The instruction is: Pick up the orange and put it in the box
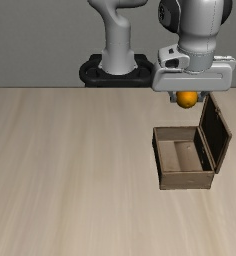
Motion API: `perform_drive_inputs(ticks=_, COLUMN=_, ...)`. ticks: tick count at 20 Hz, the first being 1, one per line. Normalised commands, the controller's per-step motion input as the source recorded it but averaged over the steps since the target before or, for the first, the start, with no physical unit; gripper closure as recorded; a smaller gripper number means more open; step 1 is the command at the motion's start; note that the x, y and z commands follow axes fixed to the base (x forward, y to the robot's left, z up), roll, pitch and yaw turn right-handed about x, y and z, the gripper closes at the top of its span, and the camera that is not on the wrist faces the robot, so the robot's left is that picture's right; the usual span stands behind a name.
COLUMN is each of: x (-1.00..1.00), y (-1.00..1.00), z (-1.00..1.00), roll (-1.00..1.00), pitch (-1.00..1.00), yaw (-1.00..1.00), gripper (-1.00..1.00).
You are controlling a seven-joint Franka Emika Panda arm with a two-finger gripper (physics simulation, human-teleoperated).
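Observation:
An orange (187, 98) hangs in the air just under my gripper (188, 99), which is shut on it from two sides. The fruit is partly hidden by the gripper's white body. An open brown wooden box (178, 172) rests on the table at the exterior view's right, its lid (214, 132) standing up on the right side. The orange is above the box's far edge, well clear of its rim.
The light wooden table (70, 170) stretches to the left of the box. The robot's black base (116, 70) stands at the table's far edge.

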Motion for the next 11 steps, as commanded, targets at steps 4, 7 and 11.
perform_drive_inputs(ticks=4, x=0.0, y=0.0, z=0.0, roll=0.0, pitch=0.0, yaw=0.0, gripper=-1.0)
perform_drive_inputs(ticks=7, x=0.0, y=0.0, z=0.0, roll=0.0, pitch=0.0, yaw=0.0, gripper=-1.0)
perform_drive_inputs(ticks=11, x=0.0, y=0.0, z=0.0, roll=0.0, pitch=0.0, yaw=0.0, gripper=-1.0)
